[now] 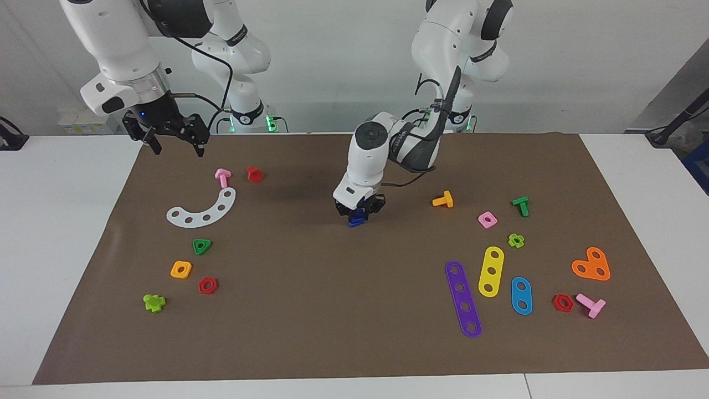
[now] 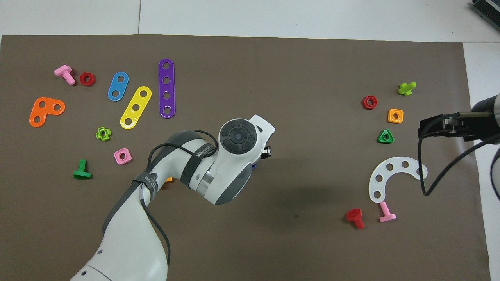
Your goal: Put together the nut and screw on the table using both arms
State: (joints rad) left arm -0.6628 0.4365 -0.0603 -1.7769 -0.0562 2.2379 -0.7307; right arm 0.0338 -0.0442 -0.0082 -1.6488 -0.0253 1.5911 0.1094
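A small dark-blue piece (image 1: 356,220) sits low on the brown mat (image 1: 310,310) at the middle of the table (image 1: 61,233), between the fingers of my left gripper (image 1: 360,214). I cannot tell whether it is the nut, the screw, or both joined. The left gripper points down and is closed on it. In the overhead view the left wrist (image 2: 238,136) hides the gripper, and only a blue sliver (image 2: 254,165) shows. My right gripper (image 1: 177,148) hangs open and empty above the middle of the mat's right edge in the overhead view (image 2: 427,130).
Under the right gripper's side lie a pink T-bolt (image 1: 222,177), a red bolt (image 1: 255,174), a white curved strip (image 1: 202,210), a green triangular nut (image 1: 202,246) and an orange square nut (image 1: 181,269). Toward the left arm's end lie an orange bolt (image 1: 443,199), a pink square nut (image 1: 487,219) and coloured strips (image 1: 463,299).
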